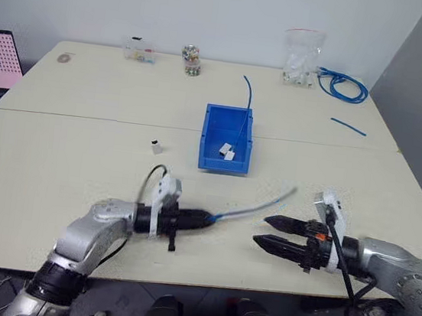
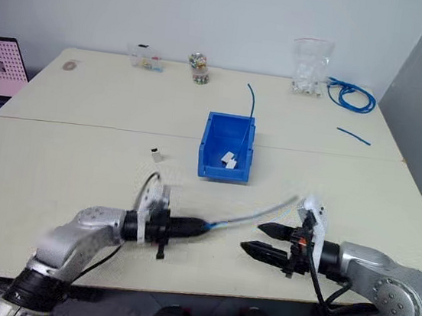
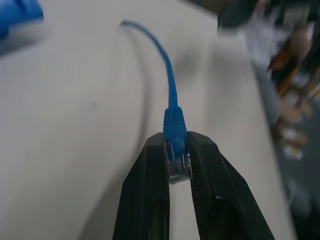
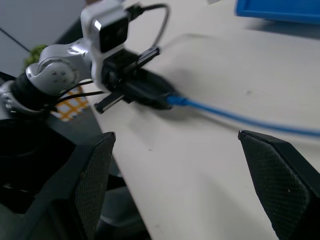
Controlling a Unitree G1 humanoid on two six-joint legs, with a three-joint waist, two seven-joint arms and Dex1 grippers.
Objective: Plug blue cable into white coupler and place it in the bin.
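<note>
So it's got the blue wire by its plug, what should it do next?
Probably send the open right claw to take the free end of the cable, which is close to it. The left claw already pinches the blue cable at its plug, so the socket piece is what's missing.

Left claw [image 1: 205, 219] level, pointing toward the right arm, fingers [image 3: 150, 185] pinched together on a plug, right claw [image 1: 270, 232] level, pointing toward the left arm, fingers spread wide and holding nothing, both forearms low over the bench [image 1: 54, 177]
</note>
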